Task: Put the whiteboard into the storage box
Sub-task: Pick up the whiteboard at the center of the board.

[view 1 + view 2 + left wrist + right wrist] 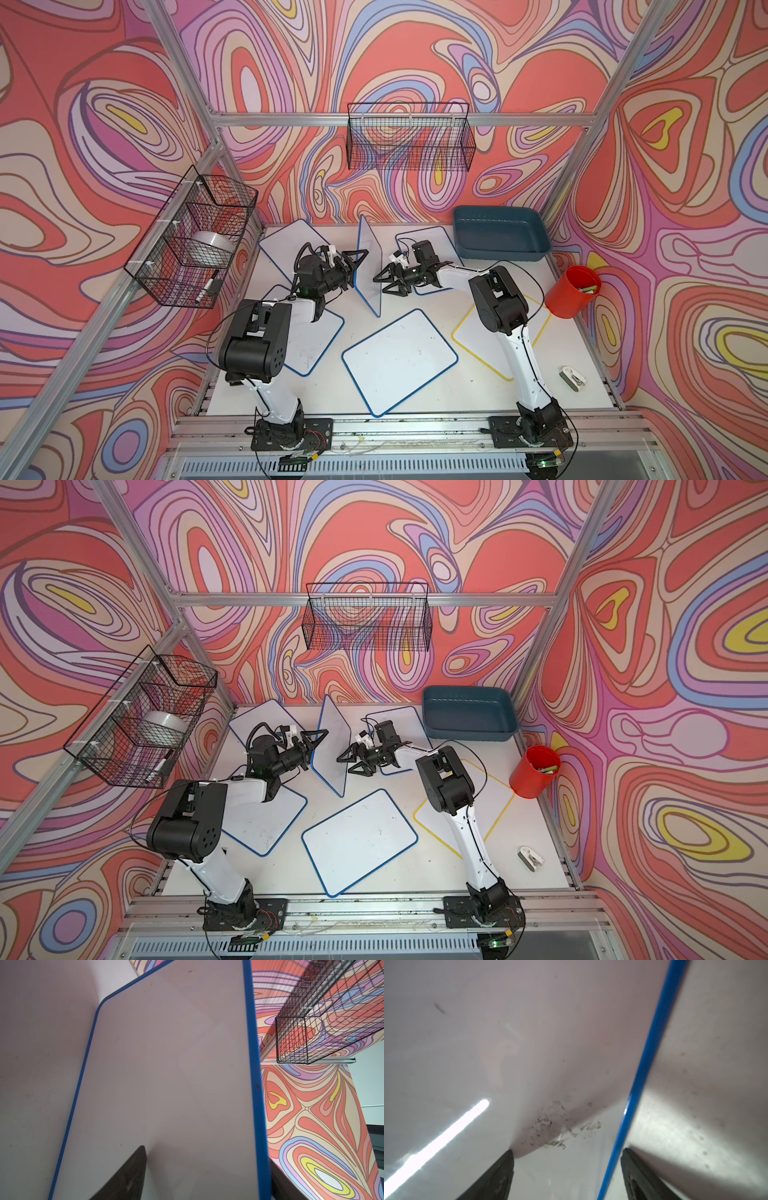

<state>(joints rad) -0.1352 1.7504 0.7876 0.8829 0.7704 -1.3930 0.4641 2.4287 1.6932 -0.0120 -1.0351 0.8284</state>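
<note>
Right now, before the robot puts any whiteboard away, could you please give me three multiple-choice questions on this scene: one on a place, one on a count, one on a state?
1. The red bucket stands:
A. by the right edge of the table
B. inside a wire basket
C. between the arm bases

2. Whiteboards with a yellow edge:
A. none
B. one
C. three

3. The storage box is:
A. empty
B. holding one whiteboard
C. upside down

Answers:
1 A, it sits close to the right wall.
2 B, only the yellow-edged whiteboard near the bucket has that colour.
3 A, its teal floor is bare in both top views.
</note>
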